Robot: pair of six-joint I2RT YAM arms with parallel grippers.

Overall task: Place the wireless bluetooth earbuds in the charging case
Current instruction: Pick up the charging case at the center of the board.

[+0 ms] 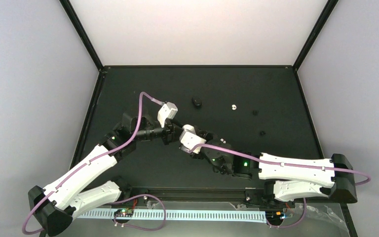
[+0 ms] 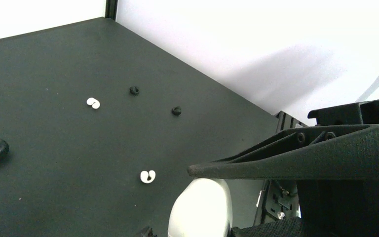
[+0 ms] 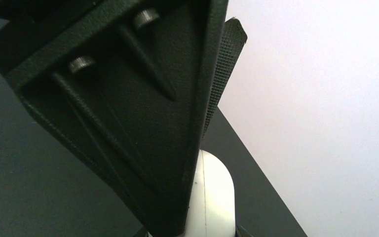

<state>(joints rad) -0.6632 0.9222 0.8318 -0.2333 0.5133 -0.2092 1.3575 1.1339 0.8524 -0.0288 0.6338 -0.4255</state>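
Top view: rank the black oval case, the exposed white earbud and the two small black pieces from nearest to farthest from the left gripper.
Measured from the left gripper:
1. black oval case, just beyond it toward the back.
2. white earbud, back and to the right.
3. rear black piece and front black piece, farthest right; too close to call between them.

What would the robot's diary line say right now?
right pincer: shut on white case | left pincer: at white case, grip unclear | near earbud, far earbud: loose on table
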